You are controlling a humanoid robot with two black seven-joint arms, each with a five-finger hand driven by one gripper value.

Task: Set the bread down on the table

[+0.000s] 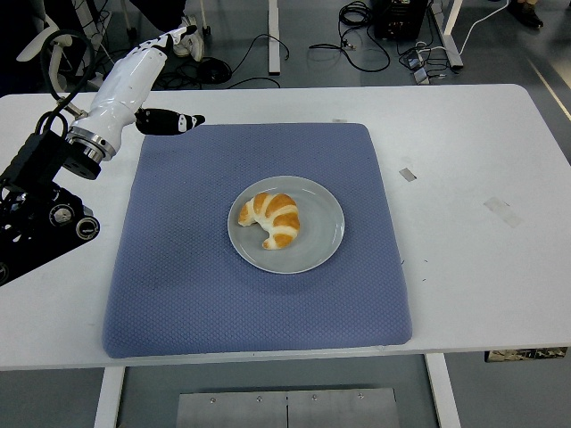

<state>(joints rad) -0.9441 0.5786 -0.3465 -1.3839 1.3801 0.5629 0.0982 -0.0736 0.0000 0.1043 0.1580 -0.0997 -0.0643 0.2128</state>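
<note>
White table (464, 259) with a big blue mat (178, 294) covering most of the middle; behind it is grey floor with a mess of black cables (357, 40) and some table legs. On the mat sits a grey plate (323, 234); the bread (271, 219), a croissant, is lying on it, a bit left of centre. Couple of small tape bits (407, 174) on the bare table to the right; nothing's crowding the plate. Left hand (147, 80) is up at the mat's far left corner, well away from the bread; fingers look loosely spread and holding nothing, though it's hard to tell at that angle.
</note>
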